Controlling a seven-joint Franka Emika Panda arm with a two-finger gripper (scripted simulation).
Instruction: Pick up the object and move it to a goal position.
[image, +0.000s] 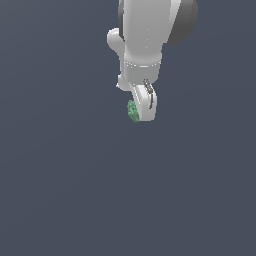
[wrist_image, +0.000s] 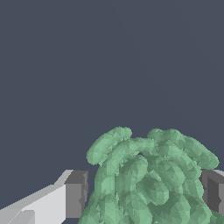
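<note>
The white gripper (image: 139, 111) hangs from the arm (image: 145, 40) against a plain dark grey background, with the small knobbly green lump (image: 132, 111) at its tip, half hidden behind the near finger. In the wrist view the lump (wrist_image: 151, 179) fills the gap between the two grey finger pads (wrist_image: 75, 194), touching both, so the gripper is closed on it.

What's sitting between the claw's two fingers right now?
The bumpy green knobbly lump fills the gap between the claw's grey-tipped fingers, clearest in the wrist view.
</note>
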